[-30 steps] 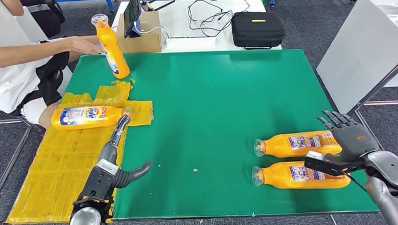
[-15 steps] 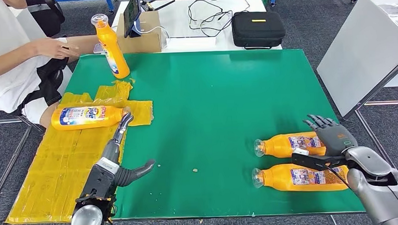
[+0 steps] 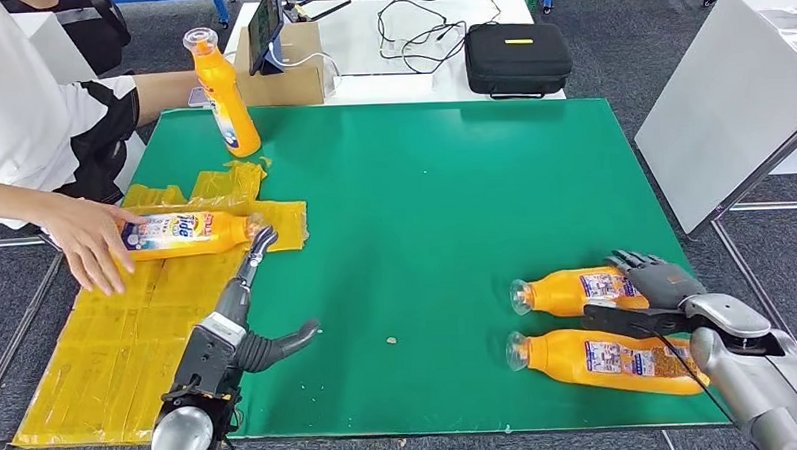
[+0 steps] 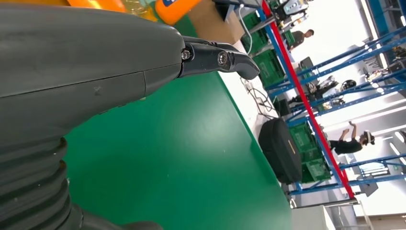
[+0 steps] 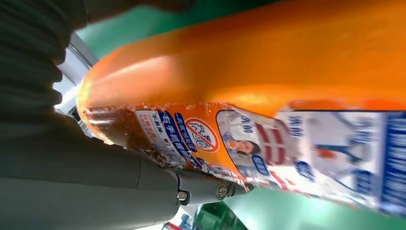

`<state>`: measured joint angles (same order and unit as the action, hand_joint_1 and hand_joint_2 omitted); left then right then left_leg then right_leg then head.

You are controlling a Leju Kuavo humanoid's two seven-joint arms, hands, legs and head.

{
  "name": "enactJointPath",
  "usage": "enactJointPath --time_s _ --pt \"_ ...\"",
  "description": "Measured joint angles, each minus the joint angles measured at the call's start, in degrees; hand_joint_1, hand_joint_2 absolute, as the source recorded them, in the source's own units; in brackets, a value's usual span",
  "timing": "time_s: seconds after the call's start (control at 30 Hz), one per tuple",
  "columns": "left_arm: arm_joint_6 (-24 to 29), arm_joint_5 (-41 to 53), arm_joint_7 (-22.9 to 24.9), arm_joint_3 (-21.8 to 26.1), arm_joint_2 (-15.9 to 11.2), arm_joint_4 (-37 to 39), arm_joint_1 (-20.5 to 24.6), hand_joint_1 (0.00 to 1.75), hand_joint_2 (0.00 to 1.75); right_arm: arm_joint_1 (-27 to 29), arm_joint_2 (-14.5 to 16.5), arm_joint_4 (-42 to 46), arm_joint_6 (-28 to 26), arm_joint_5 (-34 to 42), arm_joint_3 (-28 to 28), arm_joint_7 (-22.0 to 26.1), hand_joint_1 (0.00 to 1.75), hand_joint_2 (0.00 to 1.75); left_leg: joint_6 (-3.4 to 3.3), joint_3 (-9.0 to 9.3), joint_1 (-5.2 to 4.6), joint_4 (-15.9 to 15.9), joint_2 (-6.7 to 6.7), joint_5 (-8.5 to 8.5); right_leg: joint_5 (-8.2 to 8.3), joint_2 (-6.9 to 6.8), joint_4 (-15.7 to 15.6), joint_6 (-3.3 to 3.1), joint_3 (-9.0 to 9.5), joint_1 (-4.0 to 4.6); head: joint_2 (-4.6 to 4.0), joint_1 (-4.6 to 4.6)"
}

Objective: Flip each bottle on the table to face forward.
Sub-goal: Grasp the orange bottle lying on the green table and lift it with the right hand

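1. Head view: two orange bottles lie side by side at the lower right of the green table, long axes running left-right, caps pointing left. The right hand sits at the base end of the farther bottle, fingers draped over it and thumb between the pair; the nearer bottle lies just below. Whether it grips yet cannot be told. The left hand, spread and empty, points toward a third bottle at mid left, where a person's hand rests.
2. Left wrist view: the thumb stands apart over green.
3. Right wrist view: a bottle's label lies against the fingers.
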<state>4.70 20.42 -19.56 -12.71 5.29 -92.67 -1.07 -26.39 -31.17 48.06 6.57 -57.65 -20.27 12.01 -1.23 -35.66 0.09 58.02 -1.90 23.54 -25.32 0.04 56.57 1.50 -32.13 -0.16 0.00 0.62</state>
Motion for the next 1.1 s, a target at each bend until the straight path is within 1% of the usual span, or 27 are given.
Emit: enactJointPath --time_s 0.1,0.2,0.33,0.47,0.53,0.63,0.7,0.8,0.87,0.97,1.03,1.1 --pt "0.1 -0.1 0.0 -0.1 0.0 0.8 0.3 0.00 1.75 -1.8 -0.2 -3.0 -0.5 0.1 -1.6 -0.1 1.75 1.75 0.00 0.00 0.00 0.0 0.01 0.00 0.00 0.00 0.0 0.00 0.00 0.01 0.00 0.01" --pt "0.2 -0.2 0.0 -0.4 0.0 1.4 0.3 0.00 1.75 -2.9 0.0 -4.9 -2.7 0.1 -3.0 -0.5 1.75 1.75 0.00 0.00 0.01 0.0 0.01 0.00 0.00 0.00 0.0 0.00 0.02 0.03 0.00 0.00" --pt "0.6 0.0 0.3 -0.4 0.0 1.6 0.1 0.00 1.75 -3.1 1.1 -5.5 -8.1 -0.7 -3.9 -2.8 1.75 1.75 0.00 0.01 0.01 0.0 0.03 0.00 0.00 0.01 0.0 0.00 0.03 0.06 0.00 -0.01" --pt "0.3 1.2 1.3 -0.4 0.0 0.9 -0.8 0.00 1.75 -1.1 3.9 -2.8 -14.9 -3.4 -3.4 -6.0 1.75 1.75 0.01 0.01 0.02 0.0 0.04 -0.01 0.01 0.01 0.0 0.00 0.03 0.09 0.00 -0.01" --pt "-0.3 1.8 1.9 -0.4 0.0 0.1 -1.5 0.00 1.75 0.9 5.9 0.9 -18.2 -5.2 -2.0 -7.4 1.75 1.75 0.01 0.01 0.04 0.0 0.03 -0.01 0.01 0.01 0.0 0.00 0.02 0.10 0.00 0.01" --pt "-0.8 2.4 2.3 -0.4 0.0 -1.0 -2.1 0.00 1.75 3.5 8.8 6.3 -20.4 -6.2 0.4 -8.3 1.75 1.75 0.02 -0.01 0.07 0.0 -0.03 -0.01 0.00 -0.03 0.0 0.00 -0.01 0.11 0.00 0.01" --pt "-1.3 2.9 2.5 -0.4 0.0 -1.5 -2.3 0.00 1.75 5.5 11.2 10.5 -22.3 -3.8 2.5 -7.2 1.75 1.75 0.03 -0.06 0.13 0.0 -0.09 -0.01 -0.02 -0.07 0.0 -0.01 -0.02 0.14 0.00 -0.02" --pt "-2.4 4.1 2.9 -0.7 0.0 -2.2 -2.5 0.00 1.75 9.3 16.3 19.6 -25.3 0.9 6.8 -5.3 1.75 1.75 0.04 -0.09 0.16 0.0 -0.02 -0.01 -0.02 -0.04 0.0 -0.02 -0.09 0.16 0.00 0.00" --pt "-3.0 4.5 3.1 -1.3 0.0 -2.5 -2.4 0.00 1.75 11.4 19.7 25.4 -26.4 3.2 8.5 -4.4 1.75 1.75 0.04 -0.09 0.17 0.0 -0.03 -0.01 -0.03 -0.05 0.0 -0.03 -0.12 0.16 0.00 0.00" --pt "-3.4 4.9 3.4 -2.3 0.0 -2.7 -2.2 0.00 1.75 14.1 24.3 32.5 -26.7 9.2 9.6 -1.8 1.75 1.75 0.05 -0.10 0.19 0.0 -0.06 -0.01 -0.05 -0.09 0.0 -0.04 -0.12 0.16 0.00 -0.02" --pt "-3.4 5.0 3.6 -2.8 0.0 -2.8 -2.0 0.00 1.75 15.7 26.7 35.9 -25.4 13.9 9.8 0.1 1.75 1.75 0.05 -0.10 0.18 0.0 -0.03 -0.01 -0.05 -0.08 0.0 -0.04 -0.12 0.16 0.00 -0.02" --pt "-3.4 4.9 3.8 -2.9 0.0 -2.8 -1.9 0.00 1.75 17.3 28.7 38.1 -23.8 16.6 9.7 1.3 1.75 1.75 0.04 -0.10 0.17 0.0 -0.01 -0.01 -0.05 -0.08 0.0 -0.04 -0.12 0.15 0.00 -0.02"
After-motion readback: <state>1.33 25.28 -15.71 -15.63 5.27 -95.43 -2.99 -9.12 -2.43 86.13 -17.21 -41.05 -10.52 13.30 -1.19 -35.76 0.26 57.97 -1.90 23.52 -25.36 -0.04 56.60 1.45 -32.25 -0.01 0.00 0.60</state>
